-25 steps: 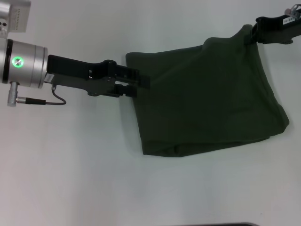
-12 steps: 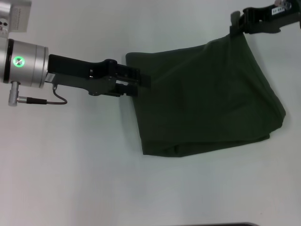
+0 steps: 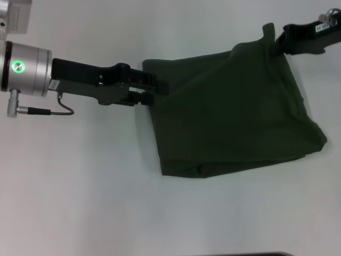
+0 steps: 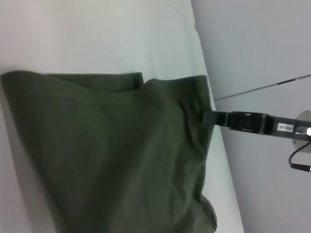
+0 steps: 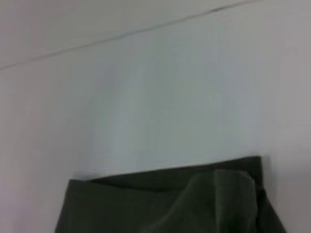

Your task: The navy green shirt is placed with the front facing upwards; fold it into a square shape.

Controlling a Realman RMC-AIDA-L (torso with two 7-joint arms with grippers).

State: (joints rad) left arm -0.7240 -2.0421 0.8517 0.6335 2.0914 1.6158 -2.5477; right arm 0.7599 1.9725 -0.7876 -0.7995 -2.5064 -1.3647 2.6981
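The navy green shirt (image 3: pixel 234 112) lies folded on the white table (image 3: pixel 80 202), plain back up, its far right corner held. The far right corner, carried inward half a second ago, has been drawn back outward by the right gripper (image 3: pixel 281 44), clamped on it; the cloth is thereby tautened. The left gripper (image 3: pixel 158 90) stays part open near the far left corner. Squaring is judged nearly complete.
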